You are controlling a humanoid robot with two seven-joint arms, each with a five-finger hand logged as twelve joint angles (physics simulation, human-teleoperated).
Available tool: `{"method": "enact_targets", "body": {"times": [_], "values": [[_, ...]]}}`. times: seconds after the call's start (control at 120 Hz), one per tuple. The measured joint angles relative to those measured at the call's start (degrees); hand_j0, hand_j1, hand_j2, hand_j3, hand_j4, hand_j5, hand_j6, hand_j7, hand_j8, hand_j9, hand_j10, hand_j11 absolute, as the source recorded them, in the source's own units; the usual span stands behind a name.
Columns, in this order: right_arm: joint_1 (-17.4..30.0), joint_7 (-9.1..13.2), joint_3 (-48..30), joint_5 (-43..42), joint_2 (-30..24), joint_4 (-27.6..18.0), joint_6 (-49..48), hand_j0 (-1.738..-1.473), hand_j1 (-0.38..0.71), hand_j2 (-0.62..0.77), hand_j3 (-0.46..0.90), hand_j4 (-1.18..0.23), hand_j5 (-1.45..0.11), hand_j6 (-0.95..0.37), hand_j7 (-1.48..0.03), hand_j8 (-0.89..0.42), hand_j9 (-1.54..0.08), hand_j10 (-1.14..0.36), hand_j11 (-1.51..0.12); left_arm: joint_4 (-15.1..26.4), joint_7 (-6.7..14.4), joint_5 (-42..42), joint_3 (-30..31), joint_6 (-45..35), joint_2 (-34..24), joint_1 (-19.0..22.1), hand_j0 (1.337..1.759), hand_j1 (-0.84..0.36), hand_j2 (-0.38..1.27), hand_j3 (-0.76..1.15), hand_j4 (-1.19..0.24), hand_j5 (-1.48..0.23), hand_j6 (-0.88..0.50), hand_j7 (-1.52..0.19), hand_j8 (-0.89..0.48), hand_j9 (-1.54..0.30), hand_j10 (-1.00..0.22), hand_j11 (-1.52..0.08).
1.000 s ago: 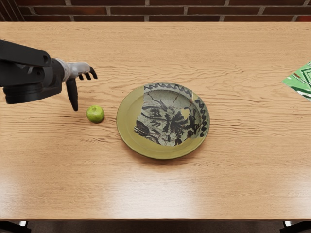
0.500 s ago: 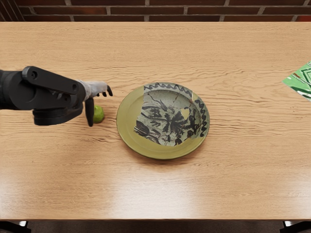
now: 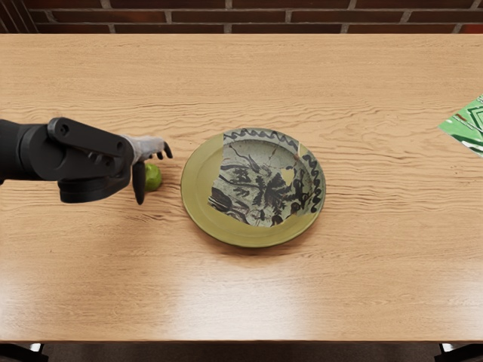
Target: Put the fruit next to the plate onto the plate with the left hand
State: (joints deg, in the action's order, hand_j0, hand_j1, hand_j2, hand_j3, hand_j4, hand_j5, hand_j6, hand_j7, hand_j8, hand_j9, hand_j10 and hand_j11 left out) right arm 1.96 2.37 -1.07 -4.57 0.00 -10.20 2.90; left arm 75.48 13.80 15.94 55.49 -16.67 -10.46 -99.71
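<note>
Wooden surface [image 3: 339, 286], and by my read the job has barely begun: my left hand [image 3: 143, 149] has its fingers [image 3: 139, 185] spread and holding nothing, one hanging just left of the green fruit [image 3: 154, 178]. That fruit sits on the wood beside the plate [image 3: 198, 162], not on it. Grasp, lift and placement remain.

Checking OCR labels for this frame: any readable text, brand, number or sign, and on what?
No readable text anywhere.
The plate has only a black floral and wavy pattern, no letters.
The green patterned sheet, at the picture's right edge, shows white lines only, no words.
The green fruit is unmarked.
</note>
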Motion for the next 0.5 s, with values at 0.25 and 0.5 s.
{"method": "enact_targets", "body": {"times": [0.25,0.5], "values": [[0.0,0.0,0.0,0.0,0.0,0.0,0.0,-1.658,-0.32,-0.01,0.0,-0.03,-0.03,-0.03,-0.03,-0.03,-0.03,-0.03,-0.03,-1.8,0.0,0.0,0.1,-0.2,0.1,0.9,1.658,0.04,0.05,0.0,-0.25,-0.33,-0.26,-0.33,-0.26,-0.33,-0.25,-0.33],[0.0,0.0,0.0,0.0,0.0,0.0,0.0,-1.658,-0.32,-0.01,0.0,-0.03,-0.03,-0.03,-0.03,-0.03,-0.03,-0.03,-0.03,-4.0,-0.2,0.1,0.0,-0.3,1.0,1.9,1.658,-0.03,0.06,0.0,-0.32,-0.41,-0.32,-0.41,-0.32,-0.41,-0.32,-0.41]]}}
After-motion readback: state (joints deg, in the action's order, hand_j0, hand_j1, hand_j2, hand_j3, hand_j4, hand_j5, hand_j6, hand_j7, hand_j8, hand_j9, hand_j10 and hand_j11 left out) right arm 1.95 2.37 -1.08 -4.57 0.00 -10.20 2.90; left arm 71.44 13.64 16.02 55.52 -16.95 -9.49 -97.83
